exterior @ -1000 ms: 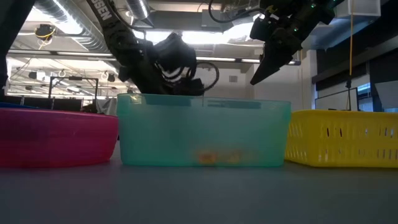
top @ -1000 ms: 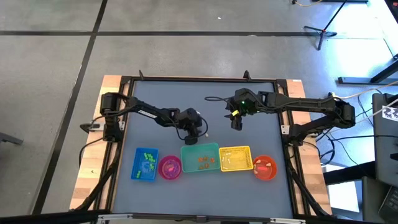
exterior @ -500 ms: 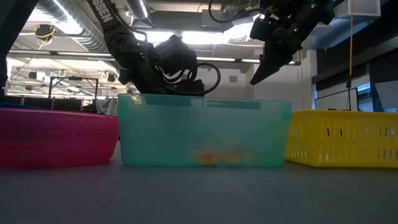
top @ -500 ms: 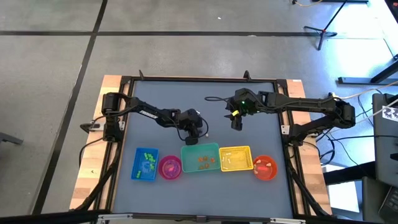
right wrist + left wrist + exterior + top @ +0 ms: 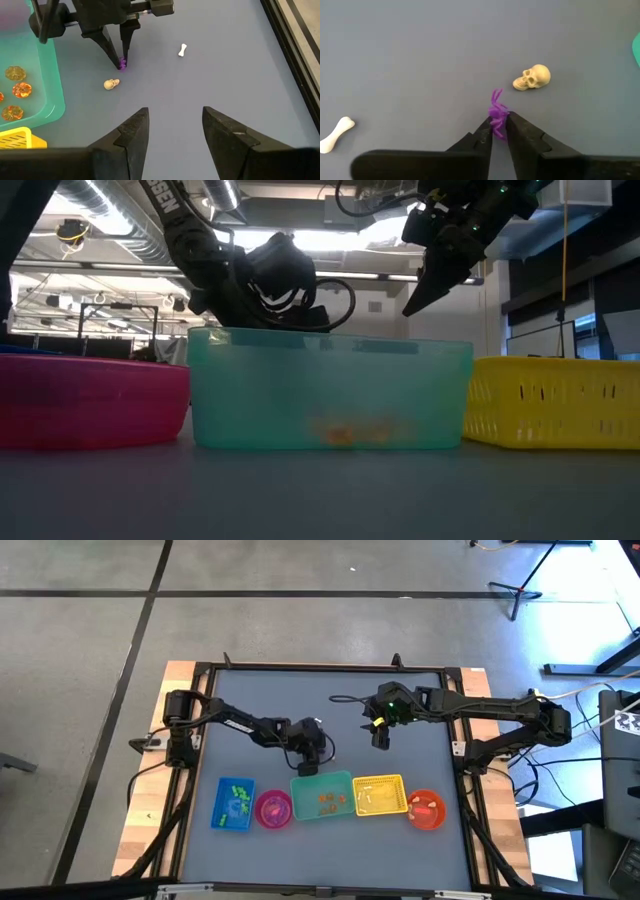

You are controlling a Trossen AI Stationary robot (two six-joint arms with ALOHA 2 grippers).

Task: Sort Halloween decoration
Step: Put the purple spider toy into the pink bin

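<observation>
Beside the skull (image 5: 534, 78), my left gripper (image 5: 498, 125) is clamped on the purple trinket (image 5: 497, 112); I'd lift straight up. Right gripper (image 5: 173, 122) waits, jaws apart.

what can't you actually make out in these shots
- High view: the purple trinket pinched by the left gripper is too small, and that gripper hides it.
- Low view: the skull and bone are hidden behind the teal bin.
- Low view: the orange trinkets blur through the bin's wall.
- High view: the pink bowl's contents are too small to tell.
- The right gripper hangs open, holding nothing.
</observation>
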